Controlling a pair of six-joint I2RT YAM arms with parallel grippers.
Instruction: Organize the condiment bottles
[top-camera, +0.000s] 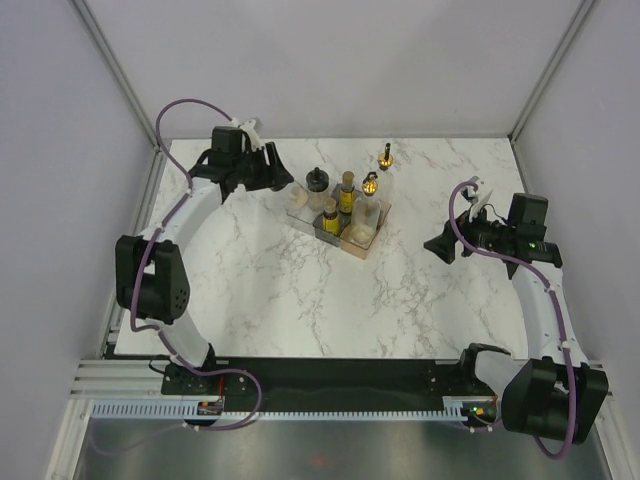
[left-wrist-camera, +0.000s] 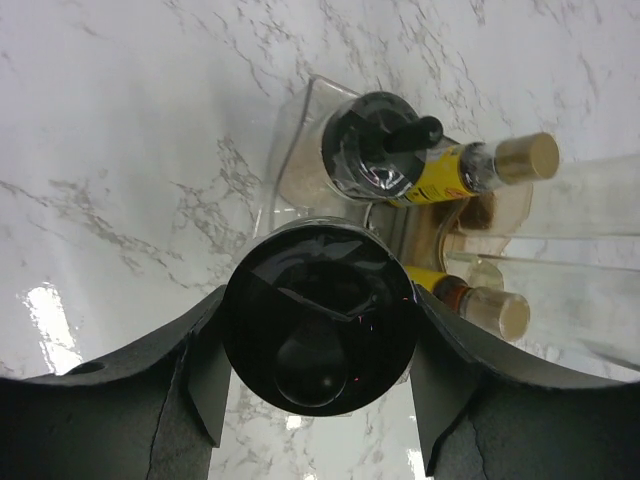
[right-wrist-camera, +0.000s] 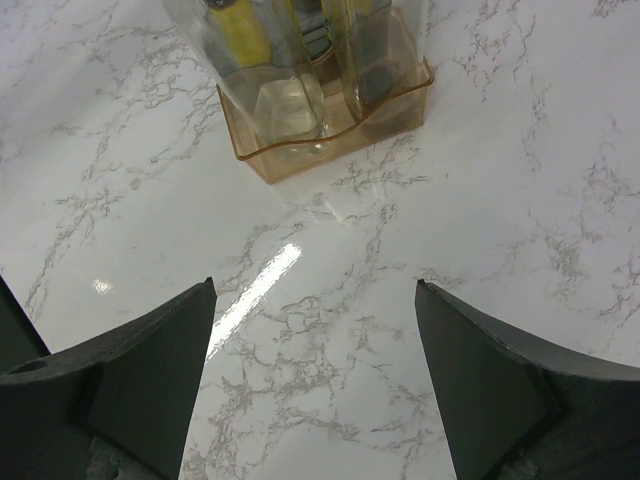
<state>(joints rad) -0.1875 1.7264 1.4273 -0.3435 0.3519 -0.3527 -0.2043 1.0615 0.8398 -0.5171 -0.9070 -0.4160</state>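
Starting far left: got the left hand (left-wrist-camera: 318, 290) clenched on a squat black-capped bottle (left-wrist-camera: 318, 345), cap pinched between both fingers, parked at roughly 10 o'clock off the tray (right-wrist-camera: 300, 150), tight against its clear end. Over a compartment or just outside the wall? Can't tell from here.

Crowding that grab at 12 o'clock in the wrist view: second black-capped bottle (left-wrist-camera: 375, 150), upright in the clear end of the tray. Just right of that, an amber yellow-labelled bottle (left-wrist-camera: 440, 182) and the other amber bottle (left-wrist-camera: 487, 308), both gold-capped, both inside the tray.

Further right in the tray, a tall clear bottle (top-camera: 371, 187) with gold pourer top. Its twin (top-camera: 384, 155) right beside it, in the tray too.

Way over at 4 o'clock from the tray: right hand (right-wrist-camera: 315, 285) spread wide, gripping nothing, just bare marble between the fingers, peach end of the tray dead ahead at 12.
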